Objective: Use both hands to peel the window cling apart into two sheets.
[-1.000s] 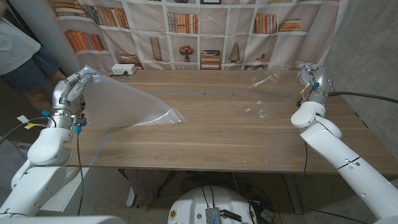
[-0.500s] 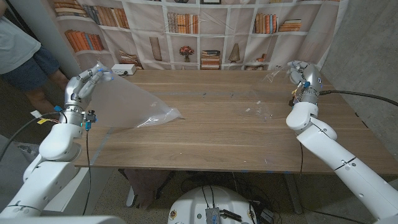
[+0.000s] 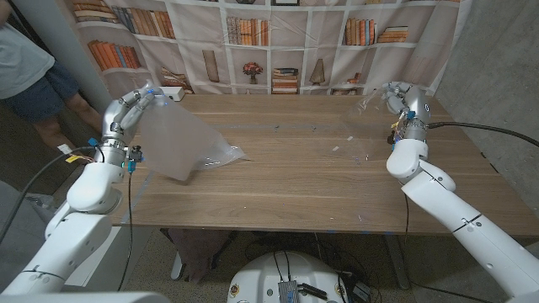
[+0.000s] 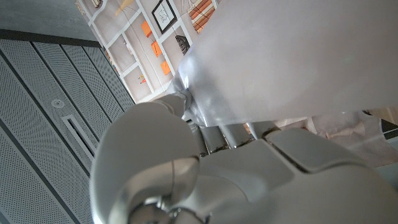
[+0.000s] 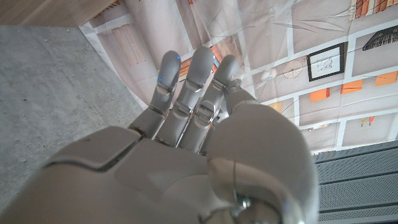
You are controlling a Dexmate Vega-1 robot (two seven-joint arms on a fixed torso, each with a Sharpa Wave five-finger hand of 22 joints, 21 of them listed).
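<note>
Table [image 3: 303,181]: wooden, carrying the trailing ends of both films; a bookshelf-print backdrop [image 3: 278,42] is hanging behind it, and a person [image 3: 29,67] is standing at its far left corner.

Frosted sheet [image 3: 181,139]: the larger half of the window cling, rising from the left hand [image 3: 126,111] and draping down to the table, its lower corner resting on the wood. The left hand is gripping the sheet's upper edge with fingers closed on it (the left wrist view is showing film running out from between the fingers [image 4: 180,102]).

Clear sheet [image 3: 364,109]: much fainter, hanging from the right hand [image 3: 400,97] toward the table's middle. The right hand is appearing to pinch its top edge, the other fingers extended and close together (the pinch itself is hard to make out).

Separation: the two sheets are lying well apart, so the peel is looking essentially done.

Risks, by my judgement:
- the limp frosted sheet folding and clinging to itself if lowered carelessly;
- the clear sheet slipping from so light a pinch;
- either film sticking to the wood or to the fingers on release.
</note>
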